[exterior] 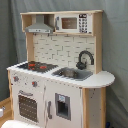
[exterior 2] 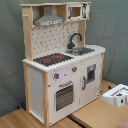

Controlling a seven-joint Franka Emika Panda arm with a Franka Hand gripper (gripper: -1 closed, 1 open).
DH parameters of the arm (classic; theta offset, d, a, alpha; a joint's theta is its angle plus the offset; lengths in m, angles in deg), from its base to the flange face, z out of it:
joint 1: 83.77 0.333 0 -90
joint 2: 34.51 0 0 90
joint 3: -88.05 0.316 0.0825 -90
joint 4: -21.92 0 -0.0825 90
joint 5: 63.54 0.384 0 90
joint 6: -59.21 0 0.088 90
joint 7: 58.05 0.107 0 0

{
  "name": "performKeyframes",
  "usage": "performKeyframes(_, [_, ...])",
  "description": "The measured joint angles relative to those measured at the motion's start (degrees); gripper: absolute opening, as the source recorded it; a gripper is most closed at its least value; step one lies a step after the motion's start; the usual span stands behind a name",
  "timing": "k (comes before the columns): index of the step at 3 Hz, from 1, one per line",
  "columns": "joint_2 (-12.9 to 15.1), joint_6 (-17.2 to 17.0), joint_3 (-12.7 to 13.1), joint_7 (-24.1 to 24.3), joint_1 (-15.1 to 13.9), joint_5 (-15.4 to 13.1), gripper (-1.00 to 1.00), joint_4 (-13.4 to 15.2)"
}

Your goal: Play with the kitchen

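- The kitchen [exterior: 57, 70] is seen standing upright on a light wooden tabletop in both exterior views, against a grey curtain backdrop [exterior: 115, 40].
- On its countertop a black-red hob [exterior 2: 52, 59] is set beside the sink [exterior 2: 82, 50], and the black faucet [exterior 2: 74, 39] is arched over the basin.
- Above, a grey hood [exterior: 39, 26] and a small microwave cabinet [exterior: 72, 22] are mounted; below, the oven door [exterior 2: 64, 96] is shut, with knobs [exterior 2: 65, 73] above it.
- A white part of the arm — taken to be the gripper [exterior 2: 116, 95] — is seen only at the second exterior view's right edge, low and well apart from the kitchen; whether its fingers are apart or together cannot be told.
- No contact with any part of the toy is shown, so the play is judged not yet begun.
- The kitchen is tall and probably light — a hard push high up could tip or slide it.
- The faucet and knobs are small, so a misaligned approach could glance off them or jam against the counter edge.
- A pull on the oven handle could drag the whole unit forward if nothing braces it.
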Motion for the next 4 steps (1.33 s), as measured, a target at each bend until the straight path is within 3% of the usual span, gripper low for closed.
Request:
performKeyframes(1, [0.58, 1.15, -4.50, 0.23, -3.73, 0.60, 1.00, 0.07])
performKeyframes(3, [0.58, 8.73, -8.71, -2.82, -10.89, 0.60, 1.00, 0.02])
performKeyframes(4, [0.61, 10.11, -13.17, -6.13, -11.82, 0.60, 1.00, -0.72])
